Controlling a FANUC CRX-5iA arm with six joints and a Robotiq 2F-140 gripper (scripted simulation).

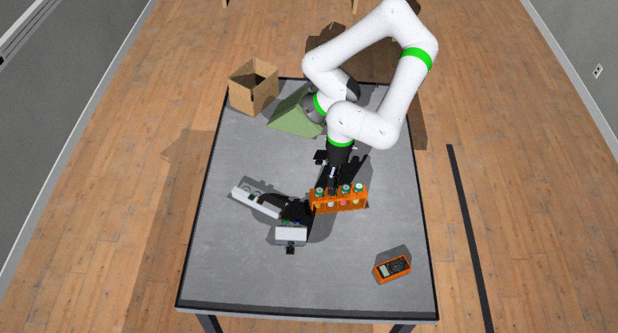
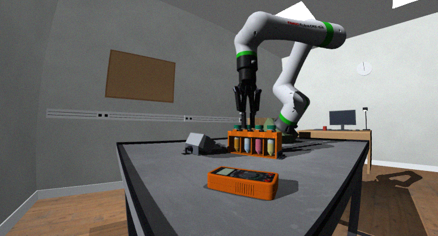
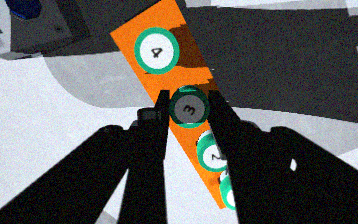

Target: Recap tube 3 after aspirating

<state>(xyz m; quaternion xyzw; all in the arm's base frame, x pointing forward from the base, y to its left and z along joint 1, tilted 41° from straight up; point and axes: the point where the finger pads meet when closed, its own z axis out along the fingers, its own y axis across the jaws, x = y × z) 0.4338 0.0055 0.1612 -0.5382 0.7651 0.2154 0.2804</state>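
The orange decapping station (image 1: 338, 199) stands mid-table with four tubes, and it also shows in the exterior view (image 2: 254, 142). In the wrist view the green-rimmed cap 3 (image 3: 189, 106) sits on its tube, between cap 4 (image 3: 156, 51) and cap 2 (image 3: 211, 156). My gripper (image 3: 188, 104) points straight down and is shut on cap 3, one finger on each side. It also shows in the top and exterior views (image 1: 331, 188) (image 2: 247, 124). The white cap tray (image 1: 255, 200) lies to the left of the station. The grey key housing (image 1: 291, 234) stands in front of the tray.
An orange multimeter (image 1: 391, 268) lies near the table's front right. A cardboard box (image 1: 253, 86) and a green wedge (image 1: 294, 114) stand at the back by the arm's base. The blue key (image 3: 25, 7) shows at the wrist view's top left.
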